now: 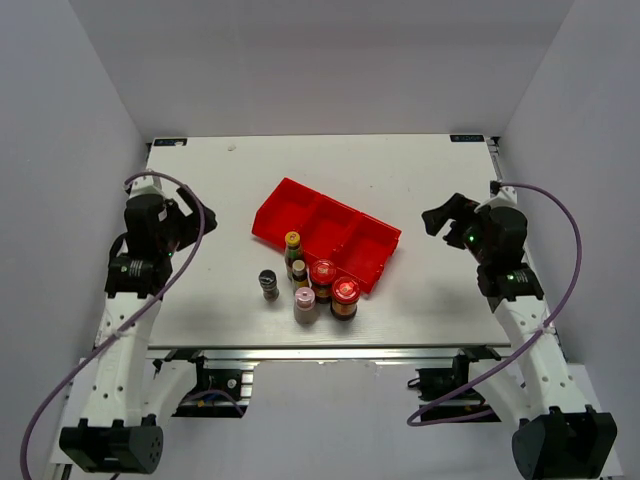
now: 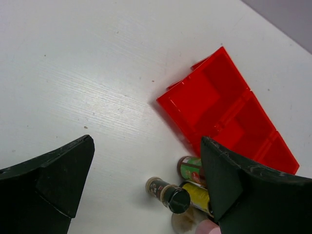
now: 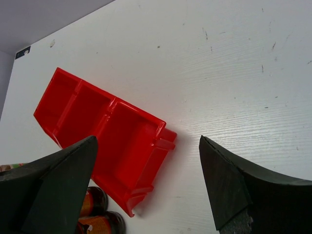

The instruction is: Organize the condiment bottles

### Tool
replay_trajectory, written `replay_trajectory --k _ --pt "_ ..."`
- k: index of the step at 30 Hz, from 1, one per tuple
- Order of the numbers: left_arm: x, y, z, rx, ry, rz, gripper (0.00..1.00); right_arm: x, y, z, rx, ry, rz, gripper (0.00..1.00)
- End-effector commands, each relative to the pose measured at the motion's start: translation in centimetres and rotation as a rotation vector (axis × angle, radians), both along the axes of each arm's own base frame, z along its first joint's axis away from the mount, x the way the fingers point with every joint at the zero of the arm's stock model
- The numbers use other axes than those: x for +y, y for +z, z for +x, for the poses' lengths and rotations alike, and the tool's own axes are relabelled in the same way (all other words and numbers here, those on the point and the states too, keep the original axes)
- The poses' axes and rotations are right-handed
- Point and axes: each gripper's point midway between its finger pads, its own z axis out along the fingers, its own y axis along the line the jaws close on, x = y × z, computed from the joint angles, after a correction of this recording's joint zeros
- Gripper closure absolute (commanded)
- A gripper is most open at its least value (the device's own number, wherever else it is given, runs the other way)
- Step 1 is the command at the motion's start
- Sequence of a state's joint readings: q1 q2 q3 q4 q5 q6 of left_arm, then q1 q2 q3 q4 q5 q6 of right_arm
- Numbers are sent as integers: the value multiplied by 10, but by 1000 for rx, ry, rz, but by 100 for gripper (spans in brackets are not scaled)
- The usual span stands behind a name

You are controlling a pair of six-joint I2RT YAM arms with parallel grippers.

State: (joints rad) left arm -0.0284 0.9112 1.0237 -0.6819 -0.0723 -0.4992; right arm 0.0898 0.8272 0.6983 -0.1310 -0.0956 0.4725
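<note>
Bottles (image 1: pixel 322 275) bunched beside tray (image 1: pixel 300 210), L gripper (image 2: pixel 146 141) and R gripper (image 3: pixel 146 139) spread.

Pink-capped bottle (image 2: pixel 208 228) is cut off at the bottom edge; red-lidded jars (image 3: pixel 103 223), lower left, are partly hidden by right gripper (image 3: pixel 147 140).

Left hand (image 1: pixel 186 222) and right hand (image 1: pixel 445 217) open.
</note>
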Motion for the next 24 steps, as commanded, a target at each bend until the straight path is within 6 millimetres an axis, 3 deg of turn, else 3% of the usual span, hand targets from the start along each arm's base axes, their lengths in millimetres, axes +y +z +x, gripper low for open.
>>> replay_trajectory --k 1,5,6,8,9,10,12,13,16,17,18,24 --pt "-1 17 -5 -90 -11 3 0 -2 26 3 -19 -38 50 11" --pt "-1 18 -6 -99 -16 4 0 2 21 -1 16 -16 51 10" --pt "-2 16 -6 -93 -18 3 0 21 20 -10 1 133 34 10" --pt "-4 12 -4 -75 -27 -2 0 40 21 -20 7 283 28 11" --pt "-7 9 -4 -64 -43 -10 0 46 4 -29 104 336 15 11" --pt "-8 8 -3 -59 -49 -13 0 51 15 -32 103 368 -12 11" --pt "-7 3 -1 -33 -45 -9 0 56 8 -41 146 395 -89 11" --pt "-6 1 0 -24 -43 -8 0 78 8 -51 133 463 -109 11" --pt "-8 -6 2 4 -50 -14 0 114 7 -74 127 555 -178 11" --pt "-8 -8 3 12 -53 -15 0 113 1 -72 147 518 -233 11" --pt "-8 -9 3 15 -53 -16 0 125 -6 -88 178 583 -270 11" --pt "-3 -8 2 4 -28 -1 0 168 -21 -133 190 794 -352 11"
